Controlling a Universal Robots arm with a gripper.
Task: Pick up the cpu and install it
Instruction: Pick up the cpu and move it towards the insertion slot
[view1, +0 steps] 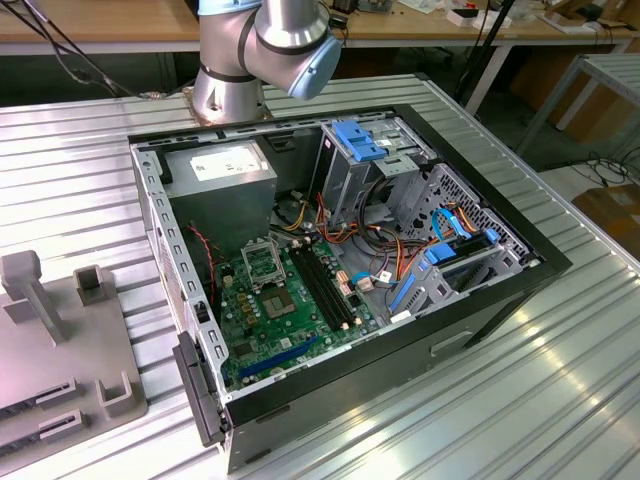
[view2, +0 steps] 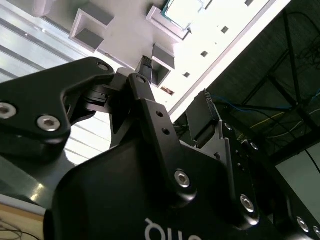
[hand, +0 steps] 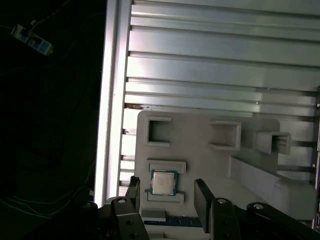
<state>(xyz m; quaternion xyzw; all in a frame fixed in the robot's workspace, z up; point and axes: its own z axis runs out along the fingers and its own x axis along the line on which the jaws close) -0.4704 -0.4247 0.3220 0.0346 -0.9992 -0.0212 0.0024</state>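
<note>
The cpu (hand: 163, 182) is a small pale silvery square lying flat in a recess of the light grey fixture plate (hand: 200, 150). In the first wrist view my gripper (hand: 167, 197) hovers over it, open, with one black finger (hand: 132, 192) on each side and nothing between them. The second wrist view looks along the gripper (view2: 175, 92) body and catches the cpu (view2: 182, 12) in its recess beyond the fingertips. In the exterior view the open computer case (view1: 500, 290) holds the green motherboard (view1: 300, 320) with its square socket frame (view1: 262, 263).
The fixture plate (view1: 60, 350) with raised blocks lies on the ribbed metal table (view1: 520, 400) at the exterior view's left of the case. The arm's base (view1: 235, 70) stands behind the case. Cables and drive bays (view1: 440, 240) crowd the case's right half.
</note>
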